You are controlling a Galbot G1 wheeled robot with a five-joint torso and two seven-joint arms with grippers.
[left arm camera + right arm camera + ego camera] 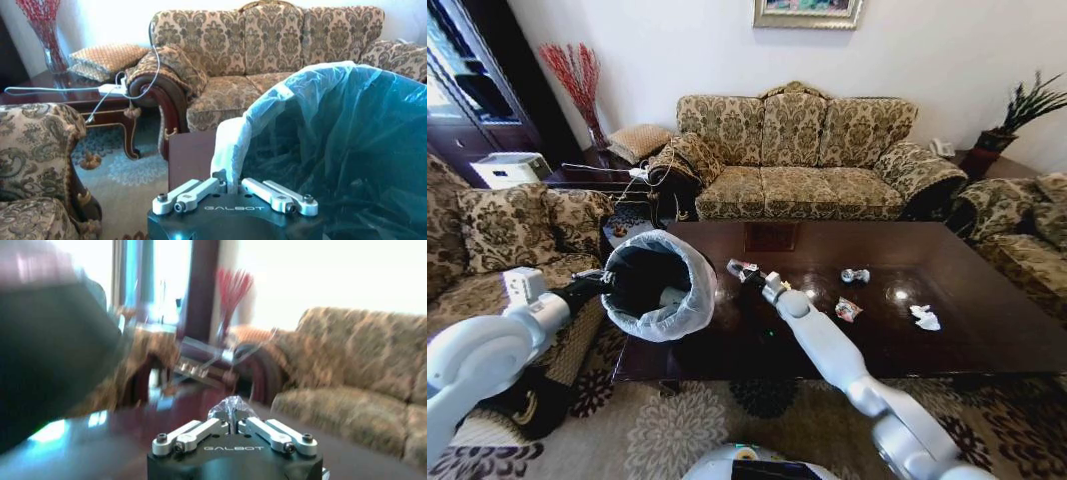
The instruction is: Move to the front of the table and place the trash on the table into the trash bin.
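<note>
Holding a crumpled wrapper (pixel 743 268) clamped, the right gripper (pixel 749 271) nears the trash bin (pixel 659 285), whose rim the left gripper (pixel 230 186) grips.

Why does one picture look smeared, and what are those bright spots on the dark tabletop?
Right wrist view: sofa and black bin are smeared, likely by motion. Head view: the glossy reddish-brown wooden table mirrors light as white glare patches; room edges curve.

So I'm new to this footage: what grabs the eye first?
The trash bin, tipped mouth-forward and held up by the left gripper at the table's left end. Beside it, the right gripper is shut on a crumpled wrapper above the table, while more litter lies farther right.
</note>
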